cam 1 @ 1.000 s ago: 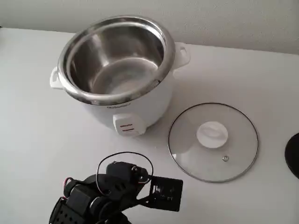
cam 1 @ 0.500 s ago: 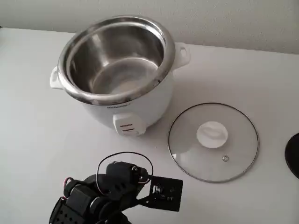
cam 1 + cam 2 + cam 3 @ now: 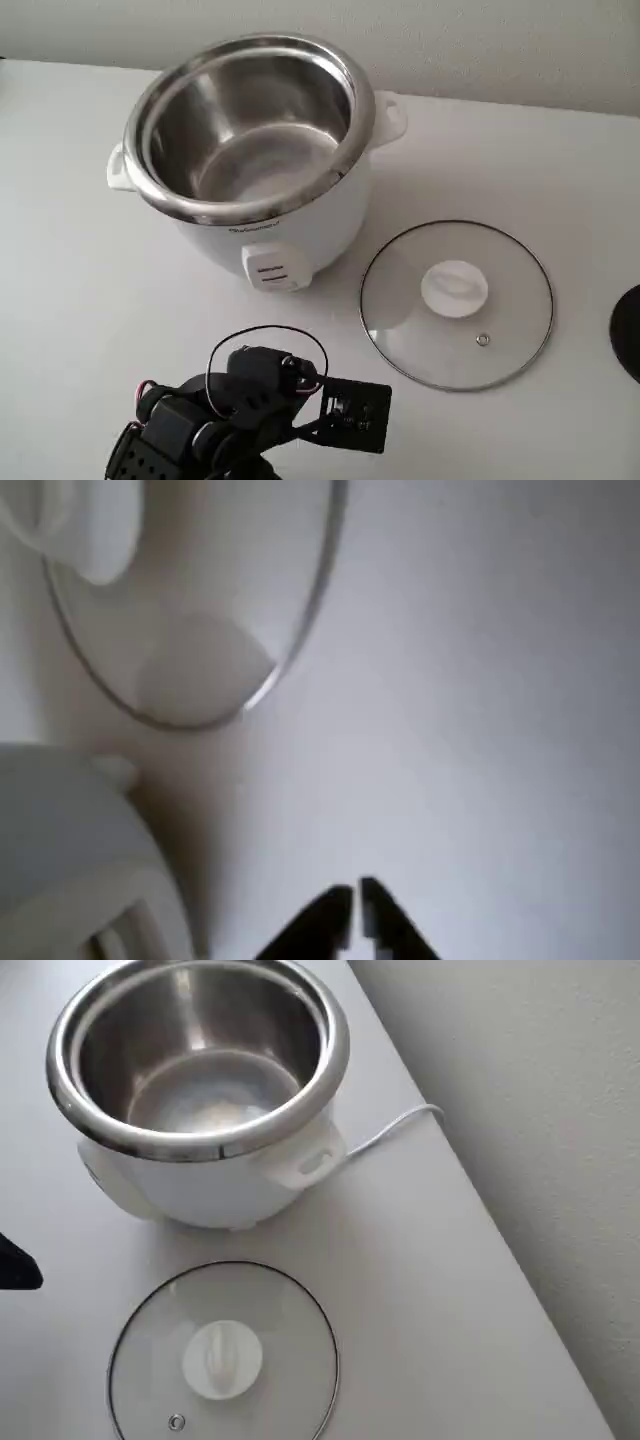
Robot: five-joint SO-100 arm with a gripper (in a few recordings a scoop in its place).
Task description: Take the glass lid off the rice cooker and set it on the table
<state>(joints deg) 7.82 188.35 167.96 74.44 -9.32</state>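
Note:
The rice cooker (image 3: 300, 215) stands uncovered, its steel inner pot bare; in the overhead view the rice cooker (image 3: 200, 1185) is at the top left. The glass lid (image 3: 455, 300) lies flat on the table (image 3: 80, 300) to the cooker's right, white knob up; from overhead the glass lid (image 3: 222, 1358) sits just below the cooker. My folded black arm (image 3: 230, 415) rests at the bottom edge of the overhead view, apart from both. In the wrist view my gripper (image 3: 355, 915) is shut with nothing in it, over bare table, with the lid's rim (image 3: 200, 670) and the cooker's base (image 3: 60, 830) to its left.
A white cord (image 3: 390, 1130) runs from the cooker toward the table's edge (image 3: 470, 1190) and the wall. A dark round object (image 3: 628, 345) pokes in at the right edge of the overhead view. A black shape (image 3: 15, 1265) shows at the fixed view's left edge.

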